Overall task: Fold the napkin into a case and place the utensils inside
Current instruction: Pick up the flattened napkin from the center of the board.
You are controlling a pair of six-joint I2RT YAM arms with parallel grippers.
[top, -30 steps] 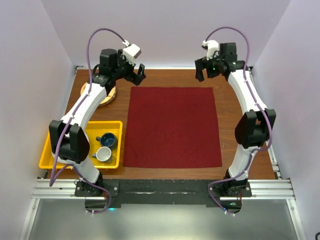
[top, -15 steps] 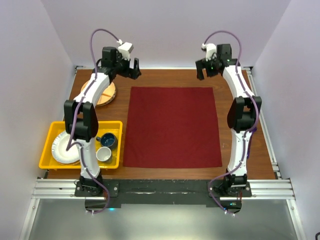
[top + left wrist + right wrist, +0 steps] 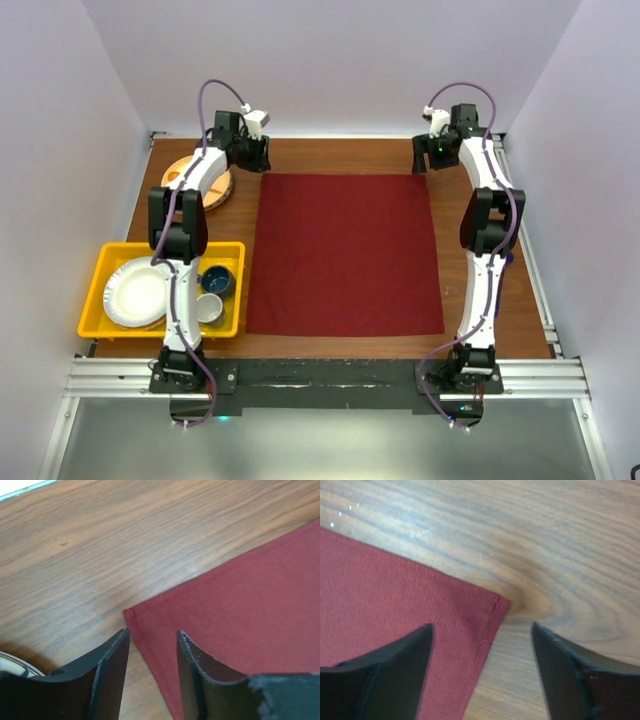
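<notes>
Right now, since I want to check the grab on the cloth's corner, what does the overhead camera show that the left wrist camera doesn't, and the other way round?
Only the overhead view shows the whole napkin spread flat, the right gripper at its far right corner, and the yellow tray with a white plate and a blue cup. Only the left wrist view shows the napkin's stitched corner lying flat between the left gripper's parted fingers. Both show the napkin, the wooden table and the left gripper.
</notes>
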